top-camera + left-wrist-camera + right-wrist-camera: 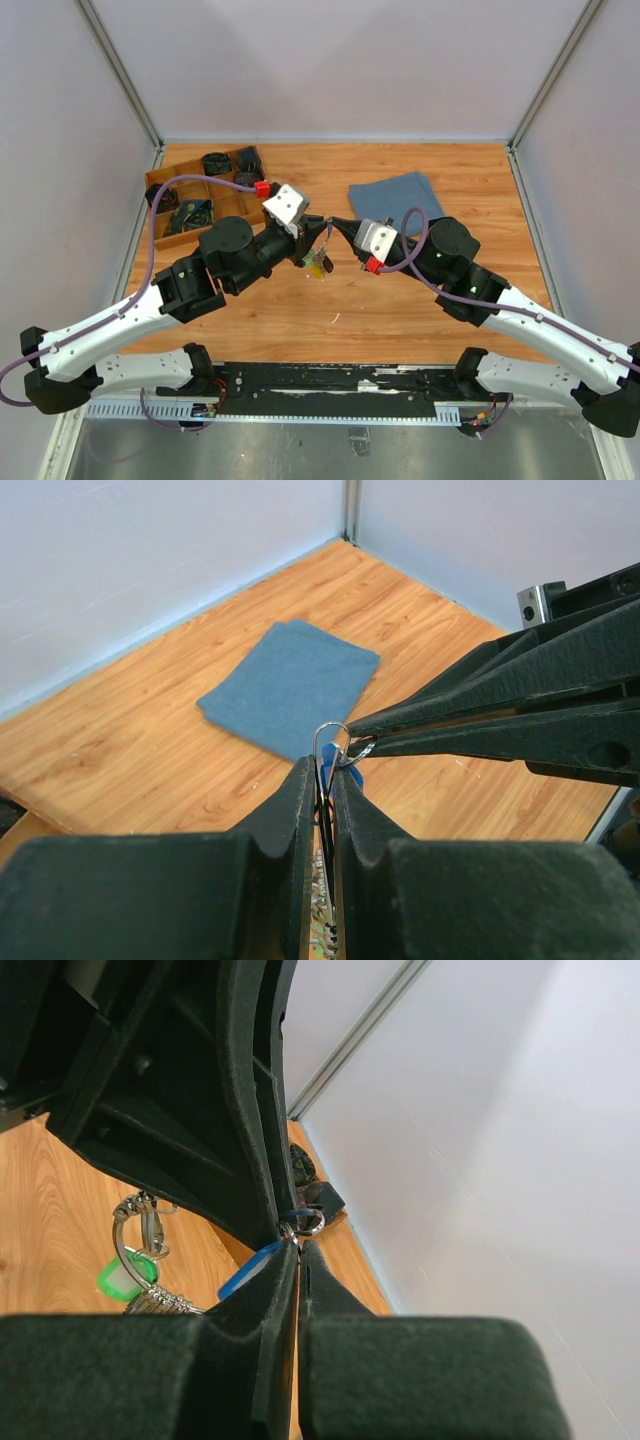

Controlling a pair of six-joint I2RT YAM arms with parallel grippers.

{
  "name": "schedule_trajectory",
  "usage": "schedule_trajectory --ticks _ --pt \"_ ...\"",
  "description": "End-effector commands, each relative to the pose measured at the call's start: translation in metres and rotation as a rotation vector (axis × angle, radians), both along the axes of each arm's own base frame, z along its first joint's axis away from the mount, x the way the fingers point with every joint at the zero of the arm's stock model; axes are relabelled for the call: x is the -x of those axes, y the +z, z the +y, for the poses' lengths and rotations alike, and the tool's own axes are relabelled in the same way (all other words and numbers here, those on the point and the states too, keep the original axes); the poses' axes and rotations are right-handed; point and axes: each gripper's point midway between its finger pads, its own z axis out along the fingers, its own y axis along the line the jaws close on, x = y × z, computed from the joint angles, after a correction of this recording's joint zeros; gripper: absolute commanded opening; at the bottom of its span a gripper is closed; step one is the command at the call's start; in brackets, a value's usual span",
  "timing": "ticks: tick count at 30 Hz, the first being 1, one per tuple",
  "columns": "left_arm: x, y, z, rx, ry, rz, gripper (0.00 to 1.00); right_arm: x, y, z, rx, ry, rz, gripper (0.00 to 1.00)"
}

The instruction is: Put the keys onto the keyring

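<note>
Keyring [330, 725]: thin silver wire loop, held in the air over the middle of the bench [400, 300], with a bunch of keys hanging below.
Blue key [250, 1268]: bright blue head, just under the meeting fingertips, with a small silver ring at its top.
Green-headed key [120, 1278]: lower in the bunch.
Left gripper [322, 228]: almost closed, pinching the keyring wire.
Right gripper [336, 224]: fully closed, tips touching the small ring; cannot tell whether it grips it.

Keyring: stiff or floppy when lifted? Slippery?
Likely floppy: the green key hangs loose below the left gripper, so the bunch should swing. The keyring wire probably keeps its shape, but smooth thin metal may pivot or slip in the grip.
</note>
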Motion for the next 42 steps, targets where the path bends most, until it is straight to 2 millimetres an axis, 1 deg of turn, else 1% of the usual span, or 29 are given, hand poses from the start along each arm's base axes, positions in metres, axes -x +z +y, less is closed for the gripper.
schedule_trajectory --ticks 1,4,6,12,18,32,37,42 --pt "0.007 0.004 -0.008 0.018 -0.044 0.004 0.01 0.006 0.030 -0.004 -0.097 0.028 -0.061 0.01" --pt "0.006 0.005 -0.006 0.019 -0.035 0.002 0.01 0.010 0.029 -0.002 -0.094 0.053 -0.061 0.01" --pt "0.006 0.005 -0.007 0.019 -0.036 0.003 0.00 0.009 0.029 -0.002 -0.093 0.049 -0.060 0.01" --pt "0.007 0.005 -0.006 0.021 -0.038 0.002 0.00 0.001 0.023 -0.003 -0.076 0.007 -0.047 0.01" --pt "0.007 0.008 -0.006 0.027 -0.043 -0.002 0.00 -0.002 0.018 0.000 -0.062 0.001 -0.035 0.01" --pt "0.011 -0.001 -0.009 0.003 -0.075 0.006 0.00 -0.016 0.035 -0.019 -0.115 -0.121 -0.069 0.01" --pt "0.012 -0.008 -0.012 -0.025 -0.089 0.014 0.00 -0.017 0.037 -0.021 -0.122 -0.130 -0.072 0.01" --pt "0.013 -0.011 -0.011 -0.042 -0.093 0.012 0.01 -0.017 0.034 -0.023 -0.094 -0.136 -0.079 0.01"
